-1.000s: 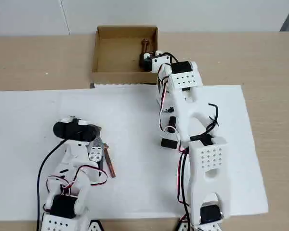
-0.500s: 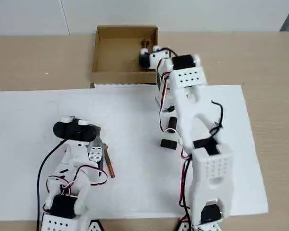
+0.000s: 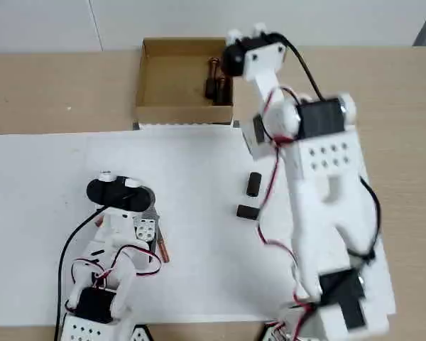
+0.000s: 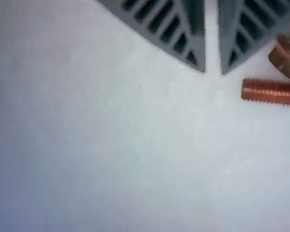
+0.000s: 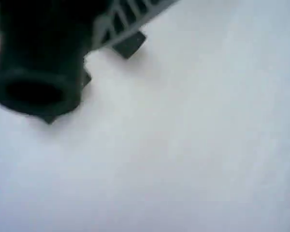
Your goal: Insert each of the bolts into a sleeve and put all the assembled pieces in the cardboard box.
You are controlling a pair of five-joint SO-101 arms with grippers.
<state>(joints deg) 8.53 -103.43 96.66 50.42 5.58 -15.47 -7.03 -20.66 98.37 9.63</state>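
Two assembled pieces [image 3: 214, 77], dark sleeves with copper bolts in them, are seen inside the cardboard box [image 3: 172, 92], close to its right wall. Two loose black sleeves are laid on the white paper [image 3: 50, 185] in front of the box, one [image 3: 253, 185] nearer the box than the other [image 3: 247, 211], close together but not touching.

A bare copper bolt [image 3: 162, 245] is laid on the paper just beside the fingertips of the left pincer [image 4: 211, 68], and its threaded shank is seen in the left wrist view. The left pincer is all but clenched. Only a thin slit of paper is seen between its grey ribbed fingers [image 4: 183, 34], and nothing is gripped.

The right arm [image 3: 319, 177] is stretched up over the paper beside the box. In the right wrist view a blurred black tube [image 5: 36, 72] is seen next to one ribbed finger of the right pincer [image 5: 94, 38]. Whether that pincer is released or clenched cannot be told. The paper is spread on a wooden worktop [image 3: 57, 85].
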